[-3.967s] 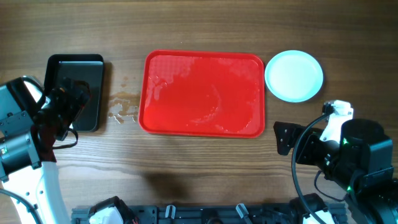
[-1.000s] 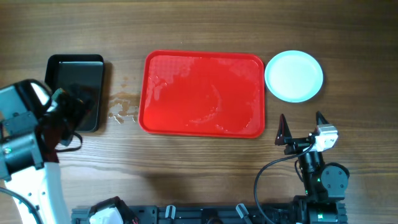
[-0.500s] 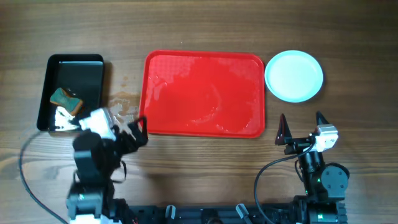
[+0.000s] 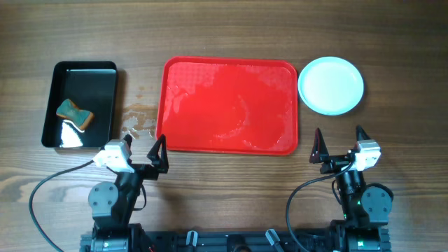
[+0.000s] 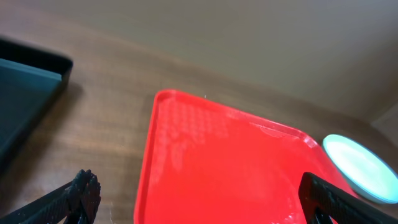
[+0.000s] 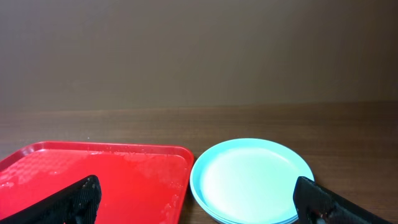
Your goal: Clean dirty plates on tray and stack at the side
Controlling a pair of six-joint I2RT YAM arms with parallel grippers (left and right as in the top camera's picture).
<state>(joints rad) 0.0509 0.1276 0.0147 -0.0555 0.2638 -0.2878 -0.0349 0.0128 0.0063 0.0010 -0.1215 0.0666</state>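
— What sits at the left end of the bench [image 4: 224,28]?
— A black tray [image 4: 105,87] holding a sponge [image 4: 75,113]. A wet patch [image 4: 136,124] lies between it and the tray [image 4: 229,91]. The left hand [image 4: 144,145] is near the front edge, fingers spread, grasping nothing.
— And the tray?
— Mid-bench, long axis running left to right, its surface streaked with water.
— The plates [image 4: 330,85]?
— Stacked flat just beside the tray's far right corner. The right hand [image 4: 339,136], nearer the front, is released too.

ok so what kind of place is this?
Probably a robot lab bench: plain wooden table, left claw and right claw at its edge, plates beside a wet red tray.
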